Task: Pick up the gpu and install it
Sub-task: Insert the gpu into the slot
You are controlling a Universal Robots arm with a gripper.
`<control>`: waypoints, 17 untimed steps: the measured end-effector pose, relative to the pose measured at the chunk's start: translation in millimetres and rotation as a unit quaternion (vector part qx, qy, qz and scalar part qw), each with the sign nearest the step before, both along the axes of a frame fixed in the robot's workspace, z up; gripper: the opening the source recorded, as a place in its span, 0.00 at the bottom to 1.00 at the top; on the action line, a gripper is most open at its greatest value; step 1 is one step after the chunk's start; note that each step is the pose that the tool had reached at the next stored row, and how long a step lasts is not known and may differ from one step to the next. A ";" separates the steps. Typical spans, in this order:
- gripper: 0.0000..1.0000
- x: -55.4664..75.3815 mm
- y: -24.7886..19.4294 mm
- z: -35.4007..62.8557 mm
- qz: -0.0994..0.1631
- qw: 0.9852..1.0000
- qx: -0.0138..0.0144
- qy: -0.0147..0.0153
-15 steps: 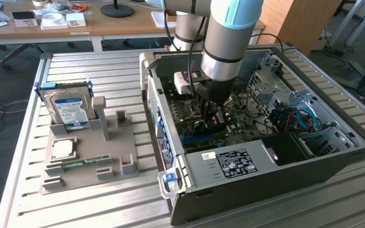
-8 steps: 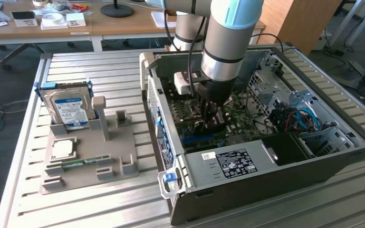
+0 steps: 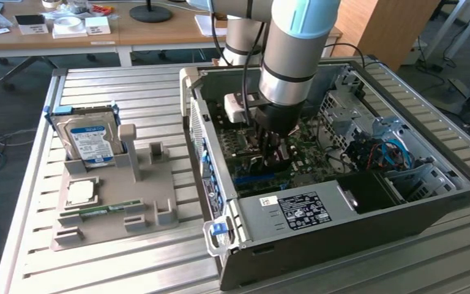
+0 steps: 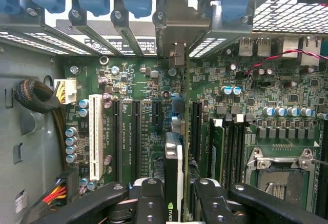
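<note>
On the slatted worktop, inside the open computer case, the fingers clamp the gpu edge-on; keep it square above the motherboard slot ahead.

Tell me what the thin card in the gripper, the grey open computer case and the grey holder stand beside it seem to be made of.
Thin gpu card: green circuit board, probably fibreglass laminate, with a dull metal end bracket.
Grey computer case: sheet metal, matte, judging by folded edges and perforated panels.
Grey holder stand: likely plastic, perhaps printed; uniform matte grey, blocky posts.
</note>
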State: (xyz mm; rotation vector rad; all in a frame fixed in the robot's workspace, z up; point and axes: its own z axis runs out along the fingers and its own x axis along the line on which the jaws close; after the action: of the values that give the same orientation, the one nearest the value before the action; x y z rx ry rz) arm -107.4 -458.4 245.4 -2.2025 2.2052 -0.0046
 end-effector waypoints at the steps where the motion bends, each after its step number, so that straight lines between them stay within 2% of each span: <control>1: 0.27 0.0 0.0 -0.4 0.000 1.000 0.000 0.000; 17: 0.27 0.0 0.1 -2.6 0.000 1.000 0.000 0.000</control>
State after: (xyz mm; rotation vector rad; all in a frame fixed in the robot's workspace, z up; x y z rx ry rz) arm -107.4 -458.3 242.8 -2.2021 2.2050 -0.0044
